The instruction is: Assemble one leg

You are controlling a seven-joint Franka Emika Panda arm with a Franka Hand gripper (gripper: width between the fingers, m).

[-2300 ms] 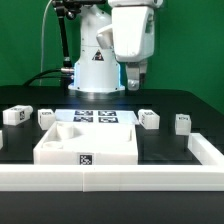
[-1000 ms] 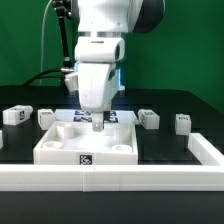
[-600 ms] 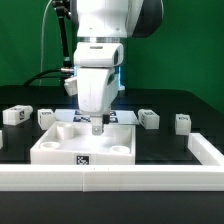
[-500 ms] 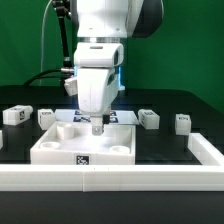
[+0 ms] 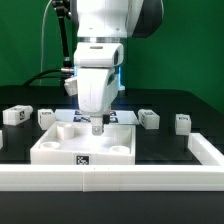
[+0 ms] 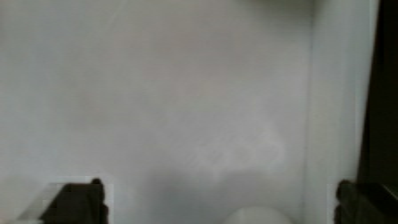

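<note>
Several legs, small white tagged posts, lie on the black table in the exterior view: two at the left point(image 5: 17, 115) point(image 5: 46, 117) and two at the right point(image 5: 148, 118) point(image 5: 183, 122). The wide white panel point(image 5: 60, 148) with corner sockets lies in the middle. My gripper point(image 5: 97, 127) is lowered onto the panel's far part, well apart from every leg. In the wrist view the gripper point(image 6: 219, 205) is open: its dark fingertips point(image 6: 75, 203) stand far apart, with only white panel surface point(image 6: 178, 100) between them. No leg shows in the wrist view.
A white rail point(image 5: 110, 176) runs along the table's front and up the exterior view's right side point(image 5: 207, 150). The marker board point(image 5: 122, 115) lies behind the panel, partly hidden by the arm. A green wall stands behind.
The arm came down from the upper right onto the panel. The panel then shifted slightly toward the exterior view's left. Nothing has moved in the last half second.
</note>
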